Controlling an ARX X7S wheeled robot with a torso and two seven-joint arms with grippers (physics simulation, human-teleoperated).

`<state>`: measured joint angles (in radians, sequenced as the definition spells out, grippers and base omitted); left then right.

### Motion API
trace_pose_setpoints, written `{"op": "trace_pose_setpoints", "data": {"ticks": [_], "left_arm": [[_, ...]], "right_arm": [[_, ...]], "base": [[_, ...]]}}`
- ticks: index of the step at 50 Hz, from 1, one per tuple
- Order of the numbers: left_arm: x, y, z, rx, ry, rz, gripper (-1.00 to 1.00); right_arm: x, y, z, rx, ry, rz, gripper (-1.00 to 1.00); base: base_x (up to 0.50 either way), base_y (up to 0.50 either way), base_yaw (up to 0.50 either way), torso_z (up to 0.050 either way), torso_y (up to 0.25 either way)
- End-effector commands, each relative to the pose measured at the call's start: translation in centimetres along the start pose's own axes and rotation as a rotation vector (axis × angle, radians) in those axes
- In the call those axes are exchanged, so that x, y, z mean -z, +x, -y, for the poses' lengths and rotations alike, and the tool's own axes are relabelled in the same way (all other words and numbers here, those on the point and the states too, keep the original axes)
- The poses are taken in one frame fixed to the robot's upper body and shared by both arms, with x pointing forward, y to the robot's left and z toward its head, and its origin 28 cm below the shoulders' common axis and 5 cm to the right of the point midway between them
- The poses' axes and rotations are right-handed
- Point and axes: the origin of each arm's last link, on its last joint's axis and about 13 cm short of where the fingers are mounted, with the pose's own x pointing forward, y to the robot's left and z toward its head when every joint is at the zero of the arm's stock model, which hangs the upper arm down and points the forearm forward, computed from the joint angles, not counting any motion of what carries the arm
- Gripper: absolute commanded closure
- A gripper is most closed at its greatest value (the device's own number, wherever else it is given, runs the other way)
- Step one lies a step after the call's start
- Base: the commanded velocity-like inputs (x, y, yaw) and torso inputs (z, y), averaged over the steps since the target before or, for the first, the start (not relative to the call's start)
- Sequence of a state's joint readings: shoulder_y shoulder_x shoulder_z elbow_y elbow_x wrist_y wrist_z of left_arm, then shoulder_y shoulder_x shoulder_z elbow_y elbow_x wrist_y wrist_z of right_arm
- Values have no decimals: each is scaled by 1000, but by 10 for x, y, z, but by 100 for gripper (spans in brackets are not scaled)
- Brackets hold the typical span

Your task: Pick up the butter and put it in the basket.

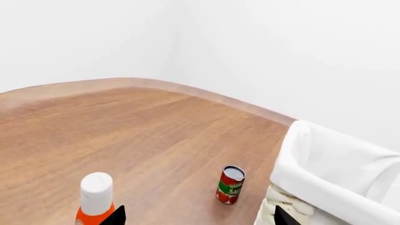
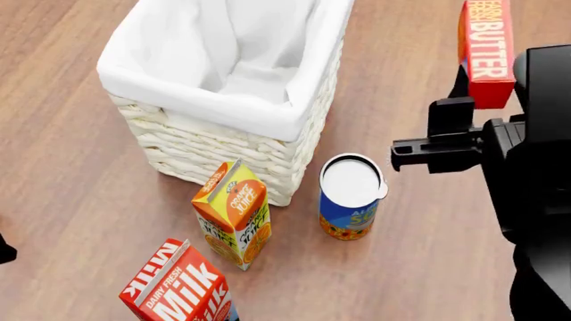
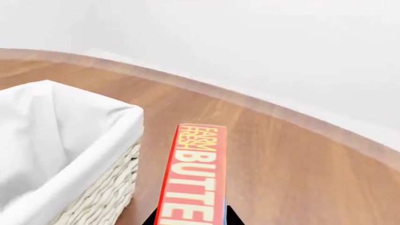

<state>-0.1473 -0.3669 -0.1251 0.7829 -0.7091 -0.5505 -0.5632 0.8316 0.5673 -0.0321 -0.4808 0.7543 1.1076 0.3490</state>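
The butter, a flat red-and-orange box with white lettering, is held up in the air to the right of the basket, apart from it. My right gripper is shut on its lower end. In the right wrist view the butter stands between the dark fingertips of my right gripper, with the basket beside it. The basket is tall, white wicker with a white cloth liner. My left gripper is open with nothing between its tips, near the basket's corner.
In front of the basket stand an orange juice carton, a red milk carton and a blue can with a white lid. The left wrist view shows a tomato sauce can, a white-capped orange bottle and the wooden table's curved edge.
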Motion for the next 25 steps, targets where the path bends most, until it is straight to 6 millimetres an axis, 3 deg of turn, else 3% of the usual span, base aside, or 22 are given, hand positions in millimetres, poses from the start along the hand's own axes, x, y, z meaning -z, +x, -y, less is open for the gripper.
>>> {"op": "trace_pose_setpoints", "data": {"ticks": [1, 16, 25], "left_arm": [[0, 0, 0, 2, -6, 2, -100], [-4, -3, 0, 4, -16, 3, -100], [-3, -5, 1, 8, -15, 2, -100]], "right_arm": [[-23, 36, 9, 20, 36, -3, 100], [-48, 90, 5, -14, -76, -141, 100], [-75, 114, 1, -25, -105, -172, 100]], "base": [[0, 0, 0, 0, 0], [0, 0, 0, 1, 1], [0, 0, 0, 0, 1]]}}
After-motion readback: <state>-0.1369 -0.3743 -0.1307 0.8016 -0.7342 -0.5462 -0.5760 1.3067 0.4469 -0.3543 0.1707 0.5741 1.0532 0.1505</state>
